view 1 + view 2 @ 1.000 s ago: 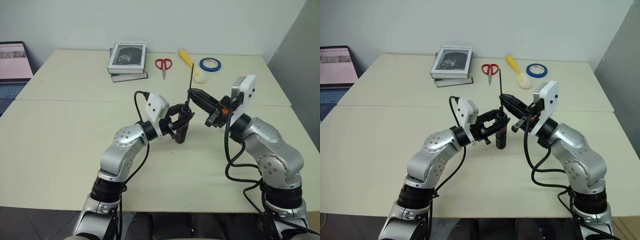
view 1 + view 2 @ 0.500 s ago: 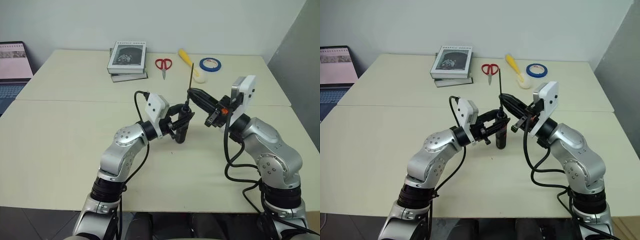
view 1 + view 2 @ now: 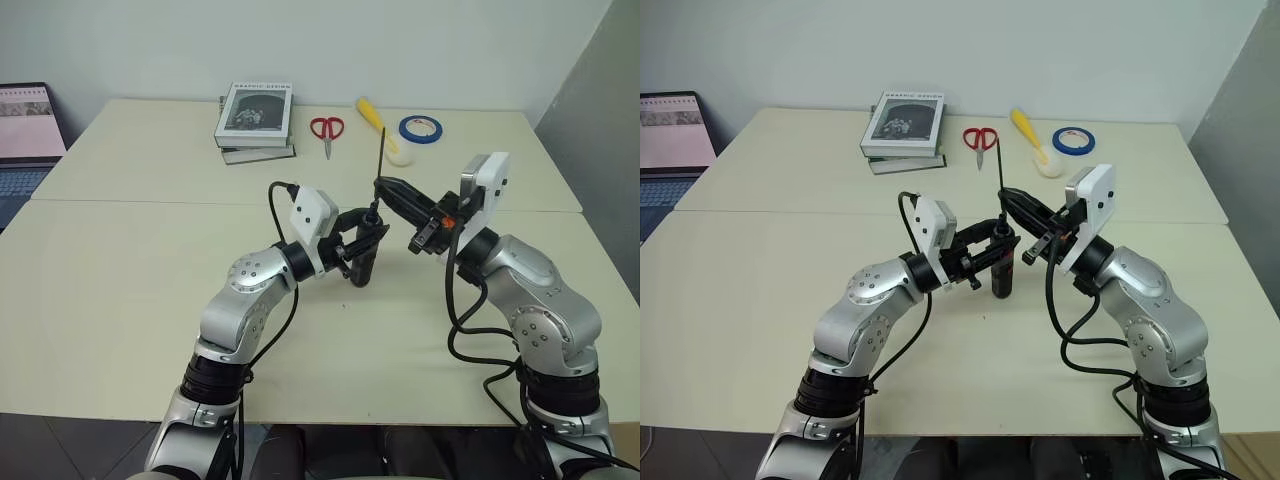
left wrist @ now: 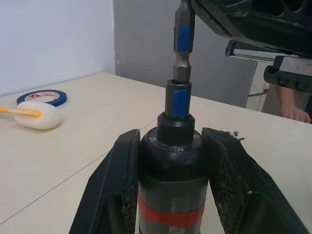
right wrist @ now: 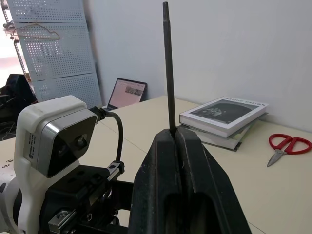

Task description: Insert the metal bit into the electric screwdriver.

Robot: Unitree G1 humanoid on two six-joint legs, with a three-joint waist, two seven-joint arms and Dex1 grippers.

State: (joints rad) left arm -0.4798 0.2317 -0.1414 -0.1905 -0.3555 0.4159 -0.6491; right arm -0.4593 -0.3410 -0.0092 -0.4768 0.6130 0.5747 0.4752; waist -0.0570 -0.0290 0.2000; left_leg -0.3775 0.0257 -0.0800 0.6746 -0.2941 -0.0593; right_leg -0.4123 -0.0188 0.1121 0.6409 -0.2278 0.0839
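Metal bit (image 5: 168, 68), thin straight rod, held upright at the mouth of round black electric screwdriver (image 4: 172, 183).

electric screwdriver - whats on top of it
The metal bit stands upright above the electric screwdriver, its lower end at the blue-banded socket. How far it has entered is hidden.

The bit (image 3: 381, 158) is standing directly above the screwdriver (image 3: 363, 258), mid-table (image 3: 120, 290). Behind them, books (image 3: 254, 120) are lying left of scissors (image 3: 326, 130), with tape (image 3: 421, 128) lying farthest right.

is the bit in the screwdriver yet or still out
Out, or at most just at the mouth: in the left wrist view the metal bit, held upright, has its hex end meeting the electric screwdriver collar's top; depth cannot be told.
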